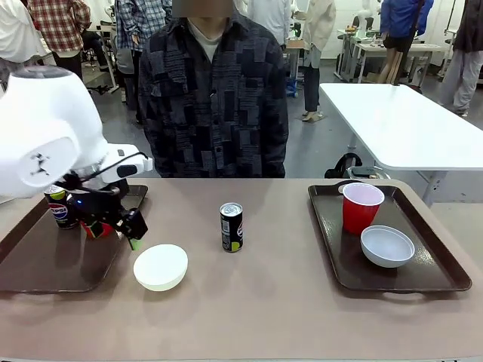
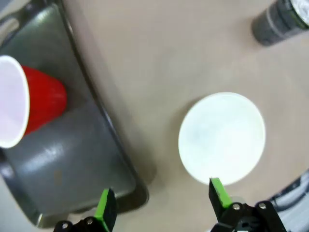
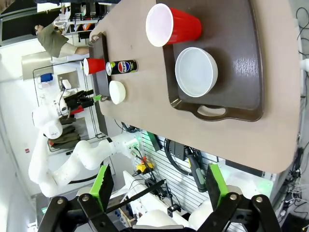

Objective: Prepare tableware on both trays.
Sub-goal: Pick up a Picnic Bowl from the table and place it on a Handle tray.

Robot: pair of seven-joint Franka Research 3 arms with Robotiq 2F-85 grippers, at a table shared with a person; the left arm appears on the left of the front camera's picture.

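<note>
Left gripper [image 2: 161,203]: green-padded fingers are spread wide with nothing between them. It is seen low over the right rim of the left tray [image 1: 45,264], a large rectangular dark brown plastic one with a raised rim.

On that tray a slim dark Pepsi-marked soda can [image 1: 59,207] is stood upright toward the far side. A red plastic cup [image 2: 41,104] with a white inside is seen close to the rim, near the gripper.

A small round white bowl [image 1: 161,266] is set on the tan table [image 1: 287,302], just beside the left tray's near right corner and close ahead of the spread fingers. A second slim dark soda can [image 1: 232,226] is stood upright mid-table, well apart from both trays.

On the right tray [image 1: 332,241], of the same kind, a second red plastic cup [image 1: 361,206] is stood upright, with a second white bowl [image 1: 387,246] just beside it on the robot's side.

Right gripper [image 3: 158,186]: fingers are apart and empty, held off the table's edge.
</note>
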